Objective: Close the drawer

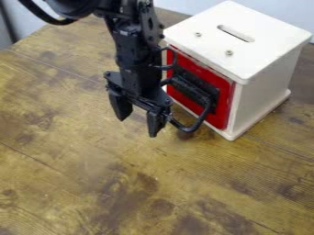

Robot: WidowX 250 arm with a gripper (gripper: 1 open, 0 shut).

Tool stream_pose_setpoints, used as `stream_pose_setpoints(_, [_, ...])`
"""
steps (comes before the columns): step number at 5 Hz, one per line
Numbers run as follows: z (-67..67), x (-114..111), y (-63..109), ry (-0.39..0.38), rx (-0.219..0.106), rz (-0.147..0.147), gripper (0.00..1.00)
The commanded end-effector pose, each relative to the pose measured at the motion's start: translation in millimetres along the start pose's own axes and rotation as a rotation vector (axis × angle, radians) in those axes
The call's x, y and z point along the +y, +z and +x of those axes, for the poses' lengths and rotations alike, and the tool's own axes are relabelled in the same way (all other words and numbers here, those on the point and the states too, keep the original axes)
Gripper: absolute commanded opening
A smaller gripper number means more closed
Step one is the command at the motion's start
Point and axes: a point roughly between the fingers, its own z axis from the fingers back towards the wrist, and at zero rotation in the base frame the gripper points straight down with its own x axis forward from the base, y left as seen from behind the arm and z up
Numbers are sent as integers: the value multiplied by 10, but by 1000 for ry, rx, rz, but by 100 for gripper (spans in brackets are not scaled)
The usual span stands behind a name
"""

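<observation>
The red drawer (208, 89) sits in the front face of a cream-white cube housing (245, 46) at the upper right. Its black front plate and black loop handle (190, 117) face left toward me. The red front looks about flush with the housing's face. My gripper (138, 116) hangs just left of the handle, pointing down at the table, open, with nothing between its fingers (156, 123). The black arm (132, 41) rises from it to the top left and covers part of the drawer's left edge.
A worn wooden table (98, 184) fills the view. The white housing has a slot on its top. A dark strip of floor or wall shows at the top left corner beyond the table's edge.
</observation>
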Motion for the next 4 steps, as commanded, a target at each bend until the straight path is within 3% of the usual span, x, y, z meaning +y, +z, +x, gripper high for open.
stream_pose_setpoints(1, [124, -27, 347, -24, -101, 7, 100])
stream_pose_setpoints(3, [81, -29, 310, -39, -85, -1, 100])
stream_pose_setpoints(4, [46, 90, 237, 30, -79, 8, 100])
